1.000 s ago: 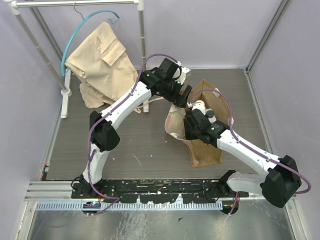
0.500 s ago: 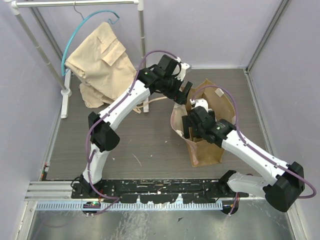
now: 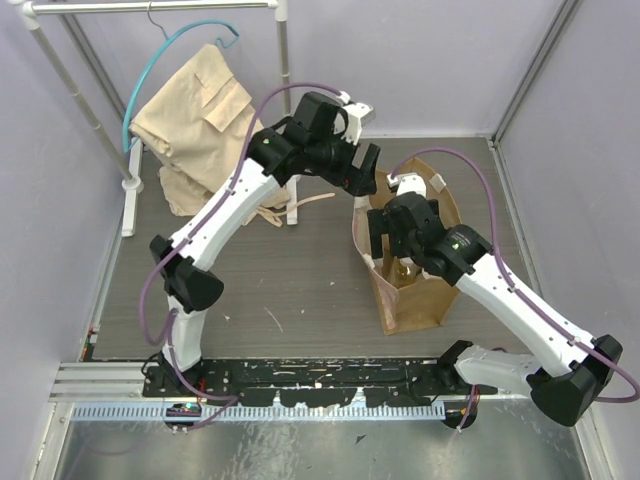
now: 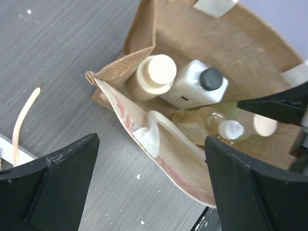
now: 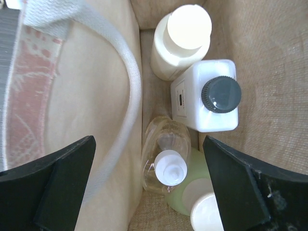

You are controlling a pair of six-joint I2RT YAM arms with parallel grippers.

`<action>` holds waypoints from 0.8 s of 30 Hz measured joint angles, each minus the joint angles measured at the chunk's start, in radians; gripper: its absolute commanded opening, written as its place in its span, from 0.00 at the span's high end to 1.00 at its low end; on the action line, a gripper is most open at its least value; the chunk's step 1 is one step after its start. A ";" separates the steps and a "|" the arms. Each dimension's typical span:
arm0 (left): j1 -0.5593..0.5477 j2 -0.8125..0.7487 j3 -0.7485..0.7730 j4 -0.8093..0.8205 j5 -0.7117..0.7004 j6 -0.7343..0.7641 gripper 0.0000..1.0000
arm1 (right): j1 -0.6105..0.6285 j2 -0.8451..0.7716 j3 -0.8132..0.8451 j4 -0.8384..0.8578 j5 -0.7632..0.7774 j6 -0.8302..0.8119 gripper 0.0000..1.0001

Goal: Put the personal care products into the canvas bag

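Observation:
The canvas bag stands upright right of centre, mouth open. All four bottles stand inside it: cream round-capped, white rectangular with black cap, amber with white cap and translucent green. My right gripper is open and empty, looking at a slant down into the bag; in the top view it hangs over the mouth. My left gripper is open and empty, above the floor beside the bag's back-left rim; in the top view it is up-left of the bag.
A beige garment hangs on a teal hanger from a white rack at the back left. A cream strap lies on the floor left of the bag. Purple walls close in the sides and back.
My left gripper has risen and moved back from the bag's left rim. The bag's spread left side has drawn in. My right gripper has risen over the bag's mouth.

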 measured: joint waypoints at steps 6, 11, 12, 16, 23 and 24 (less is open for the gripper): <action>0.003 -0.116 -0.021 0.019 0.005 -0.012 0.02 | 0.000 0.000 0.050 -0.011 0.011 -0.031 0.00; 0.022 -0.270 -0.216 0.042 -0.042 -0.013 0.02 | -0.002 0.010 0.138 -0.017 0.047 -0.094 0.00; 0.031 -0.317 -0.295 0.053 -0.063 -0.015 0.02 | -0.004 0.015 0.161 -0.016 0.052 -0.109 0.00; 0.059 -0.435 -0.509 0.070 -0.130 -0.027 0.02 | -0.030 0.046 0.240 0.003 0.055 -0.169 0.00; 0.071 -0.609 -0.772 0.072 -0.280 -0.069 0.02 | -0.215 0.071 0.289 0.080 -0.030 -0.251 0.00; 0.071 -0.634 -0.798 0.077 -0.297 -0.080 0.02 | -0.259 0.073 0.286 0.093 -0.060 -0.256 0.00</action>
